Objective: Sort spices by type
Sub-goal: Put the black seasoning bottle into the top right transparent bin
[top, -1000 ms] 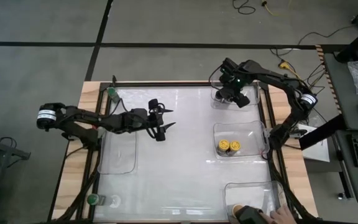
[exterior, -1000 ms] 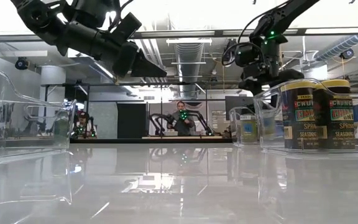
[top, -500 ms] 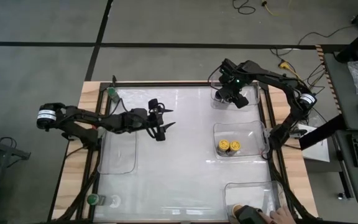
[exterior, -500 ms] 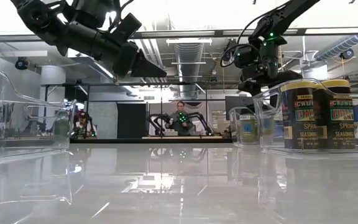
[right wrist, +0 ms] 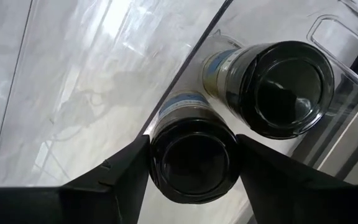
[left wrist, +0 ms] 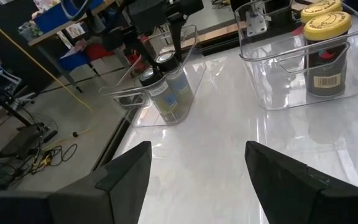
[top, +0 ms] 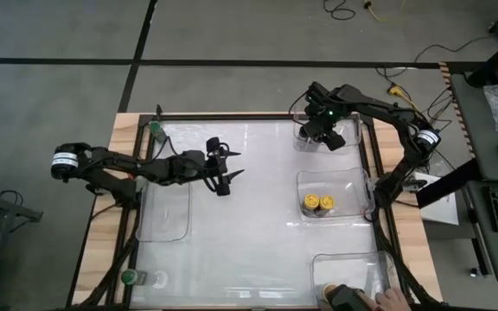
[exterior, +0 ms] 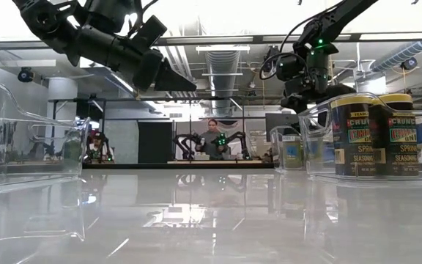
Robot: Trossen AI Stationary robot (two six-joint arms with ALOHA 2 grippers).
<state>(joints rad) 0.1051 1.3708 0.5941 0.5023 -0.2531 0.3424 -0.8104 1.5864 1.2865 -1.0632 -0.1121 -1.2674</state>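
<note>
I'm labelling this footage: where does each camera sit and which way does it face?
High: overhead, straight down; both arms, left gripper open over the table.
Low: table height, level across; arms overhead, yellow-lidded jars.
Left wrist: past its own fingers at the bins.
Right wrist: down on two black-lidded jars, right gripper straddling one.
Shared: both wrist views show the black-lidded jars.

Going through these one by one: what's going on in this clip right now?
A two-armed robot is sorting spice jars into clear bins. The right gripper hangs over the far right bin, its fingers open around one black-lid jar beside its twin. Two yellow-lid jars already share the middle right bin. The left gripper waits open above the table, holding nothing.
</note>
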